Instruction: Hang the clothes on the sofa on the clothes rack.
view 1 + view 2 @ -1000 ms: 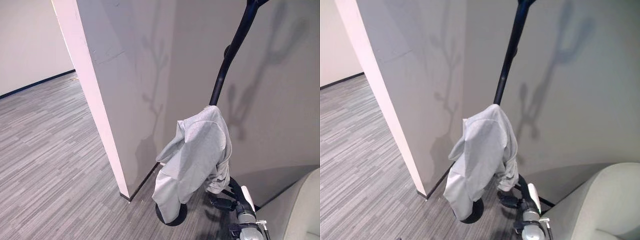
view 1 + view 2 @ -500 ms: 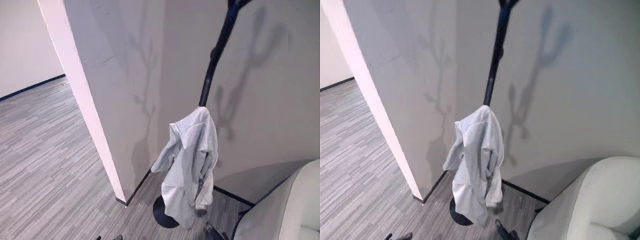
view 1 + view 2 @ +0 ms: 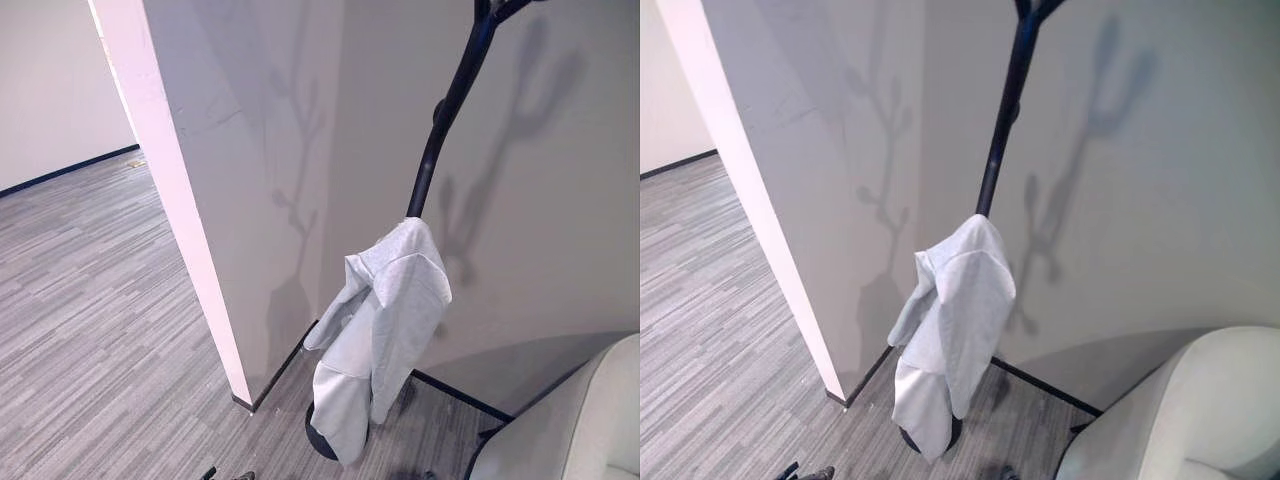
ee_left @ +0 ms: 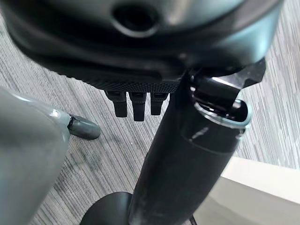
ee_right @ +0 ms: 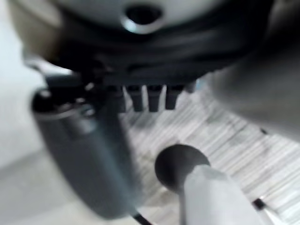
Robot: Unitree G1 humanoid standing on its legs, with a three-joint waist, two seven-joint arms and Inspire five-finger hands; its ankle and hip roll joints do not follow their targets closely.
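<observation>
- The grey garment (image 3: 380, 330) hangs on the rack (image 3: 445, 120), draped from a point partway up the dark pole and trailing down to the round base (image 3: 908, 437) on the floor.
- The rack stands in the corner, close against the wall (image 3: 560, 200).
- A white pillar (image 3: 165, 180) juts out just left of the rack; the garment hangs between pillar and pole.
- The pale sofa (image 3: 1180, 410) sits to the right of the rack, apart from it.
- My left hand (image 4: 136, 101) hangs over the grey floor (image 3: 90, 320), its fingers fairly straight, with nothing in them.
- My right hand (image 5: 147, 96) is likewise slack and empty, above the rack's base and the garment.
</observation>
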